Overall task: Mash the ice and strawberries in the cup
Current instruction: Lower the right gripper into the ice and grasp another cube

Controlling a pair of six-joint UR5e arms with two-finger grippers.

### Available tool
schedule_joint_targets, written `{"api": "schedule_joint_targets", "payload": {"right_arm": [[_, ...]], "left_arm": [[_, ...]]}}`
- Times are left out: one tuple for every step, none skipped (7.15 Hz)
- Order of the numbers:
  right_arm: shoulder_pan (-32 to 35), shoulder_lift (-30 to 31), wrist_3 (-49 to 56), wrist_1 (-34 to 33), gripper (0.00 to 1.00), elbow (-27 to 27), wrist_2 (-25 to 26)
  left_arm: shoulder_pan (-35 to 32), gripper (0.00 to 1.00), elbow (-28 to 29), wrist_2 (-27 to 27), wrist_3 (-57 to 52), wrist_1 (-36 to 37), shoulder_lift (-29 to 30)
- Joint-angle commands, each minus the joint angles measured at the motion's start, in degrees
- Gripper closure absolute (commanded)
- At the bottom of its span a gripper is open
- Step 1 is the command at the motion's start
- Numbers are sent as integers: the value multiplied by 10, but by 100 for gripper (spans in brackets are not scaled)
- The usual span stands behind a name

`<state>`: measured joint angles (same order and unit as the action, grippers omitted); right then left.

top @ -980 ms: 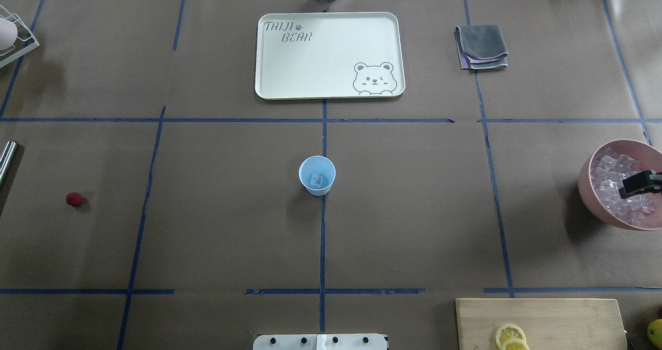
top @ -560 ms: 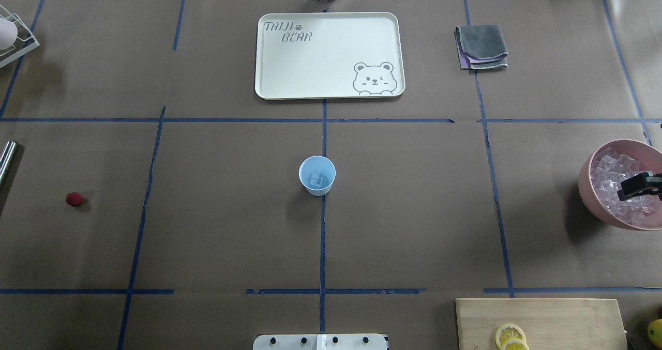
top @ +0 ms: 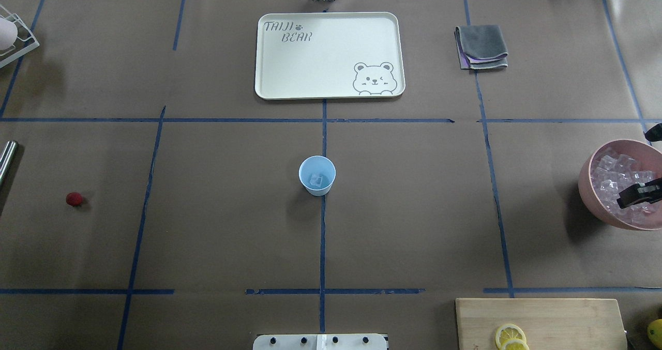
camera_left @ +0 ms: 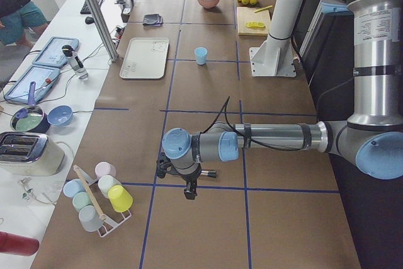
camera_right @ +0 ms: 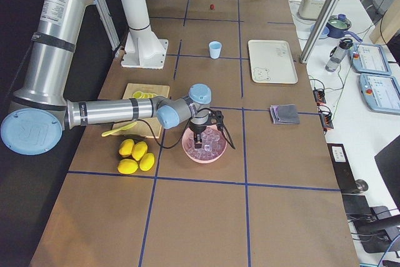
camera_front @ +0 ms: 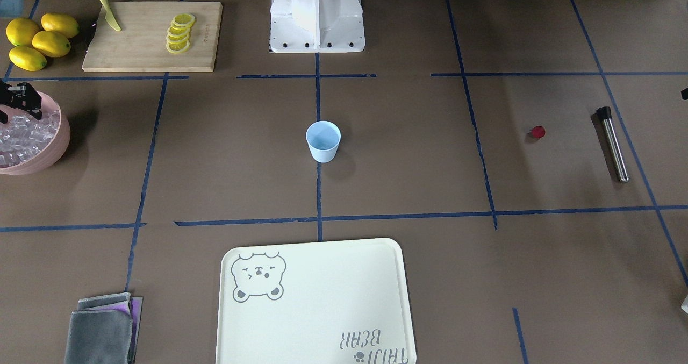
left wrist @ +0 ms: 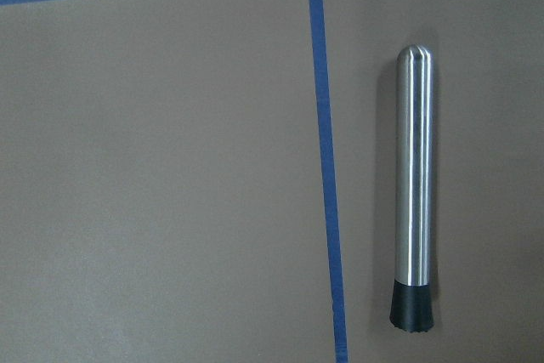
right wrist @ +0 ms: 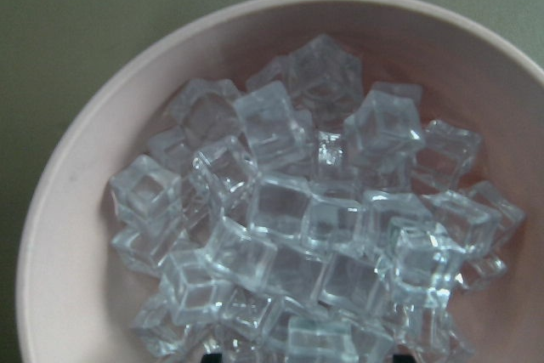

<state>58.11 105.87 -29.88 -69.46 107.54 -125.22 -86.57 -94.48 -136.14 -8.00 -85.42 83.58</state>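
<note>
Upright pale-blue cup (top: 306, 168) holds ice (top: 317, 179) (a cube or so); the red strawberry (top: 74, 199) lies well apart.

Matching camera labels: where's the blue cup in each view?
Front-facing: cup at centre, above the tray.
Overhead: cup centre, below tray.
Exterior left: cup upper middle, right of tray.
Exterior right: cup upper middle, left of tray.
Left wrist: absent.
Right wrist: absent.
Shared landmark: the tray.

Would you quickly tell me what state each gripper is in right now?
Left gripper: cannot be told.
Right gripper: open, over the ice, holding nothing.
</note>
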Motion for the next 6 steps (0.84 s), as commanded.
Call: {"api": "schedule_joint_targets", "payload": {"right_arm": [[3, 2, 3, 1, 82, 2, 0], [15, 3, 18, 0, 86, 4, 0], [40, 3, 45, -1, 86, 9, -6], [57, 1, 51, -4, 92, 27, -8], [67, -3, 49, -4, 96, 50, -7], [67, -33, 46, -4, 100, 55, -6]], "left_arm": [[0, 0, 0, 0, 0, 0, 0], [0, 0, 0, 0, 0, 0, 0], [0, 0, 0, 0, 0, 0, 0], [0, 0, 0, 0, 0, 0, 0], [0, 0, 0, 0, 0, 0, 0], [0, 0, 0, 0, -1, 0, 0]]}}
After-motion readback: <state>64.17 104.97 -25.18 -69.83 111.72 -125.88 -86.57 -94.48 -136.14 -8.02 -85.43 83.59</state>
